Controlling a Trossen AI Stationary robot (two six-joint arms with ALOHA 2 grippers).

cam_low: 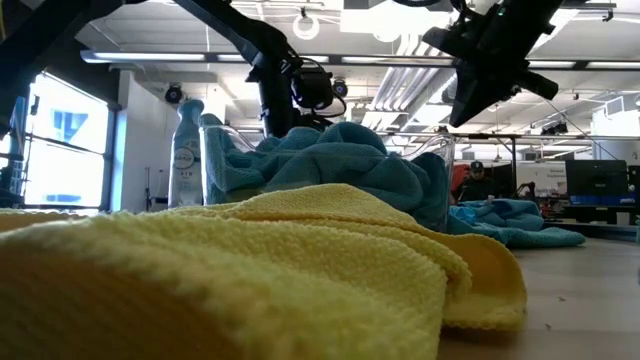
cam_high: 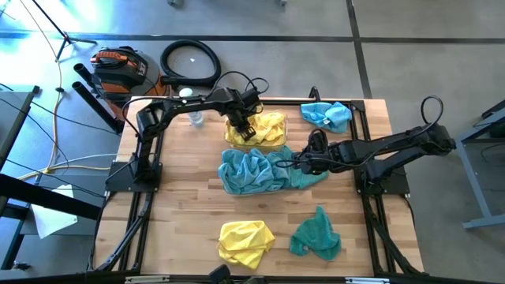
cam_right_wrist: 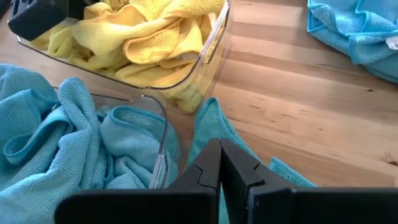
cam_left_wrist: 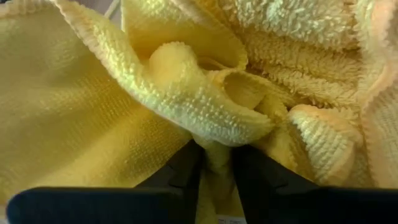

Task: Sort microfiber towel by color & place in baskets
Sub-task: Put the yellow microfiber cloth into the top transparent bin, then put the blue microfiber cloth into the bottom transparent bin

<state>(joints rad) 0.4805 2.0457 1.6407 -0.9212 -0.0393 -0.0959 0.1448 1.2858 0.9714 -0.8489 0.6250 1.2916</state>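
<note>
Towels (cam_high: 254, 128) yellow, others (cam_high: 252, 170) teal-blue (table (cam_high: 181, 205) tan woodgrain).

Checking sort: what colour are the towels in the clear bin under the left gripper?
Yellow towels; right wrist view shows it best.

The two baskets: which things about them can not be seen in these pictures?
- Yellow towels' basket: high view shows only part of the rim; yellow towels and left gripper cover the rest.
- Teal towels' basket: bottom hidden by teal towels.
- Low view: a near yellow towel blocks both baskets' bases.
</note>
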